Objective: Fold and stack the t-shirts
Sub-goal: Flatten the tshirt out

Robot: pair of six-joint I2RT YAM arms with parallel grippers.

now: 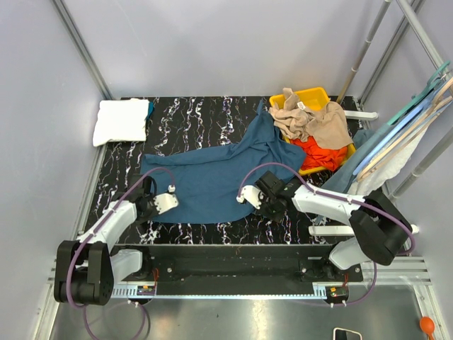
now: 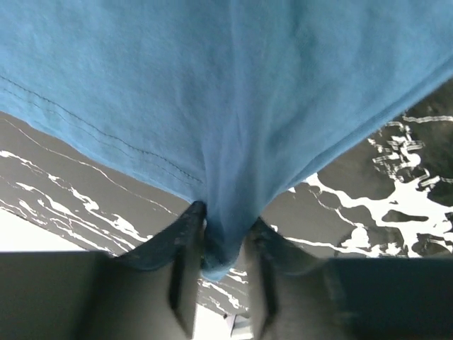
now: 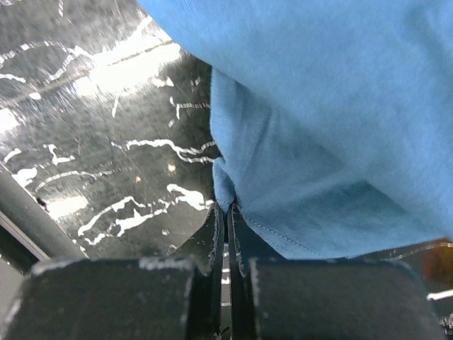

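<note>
A large teal-blue t-shirt [image 1: 212, 177] lies spread and rumpled across the black marbled table [image 1: 212, 117]. My left gripper [image 1: 174, 201] is at its near left corner. In the left wrist view that gripper [image 2: 225, 227] is closing on a bunched fold of the blue cloth [image 2: 233, 106]. My right gripper [image 1: 243, 200] is at the shirt's near right edge. In the right wrist view it [image 3: 228, 209] is shut on the hemmed edge of the cloth [image 3: 333, 120]. A folded white t-shirt [image 1: 122, 120] lies at the back left.
A yellow bin [image 1: 315, 93] at the back right holds a tan t-shirt [image 1: 315, 120] and a red-orange one [image 1: 322, 152]. Pale blue and beige hangers [image 1: 403, 134] lean at the right. Metal frame posts and grey walls surround the table.
</note>
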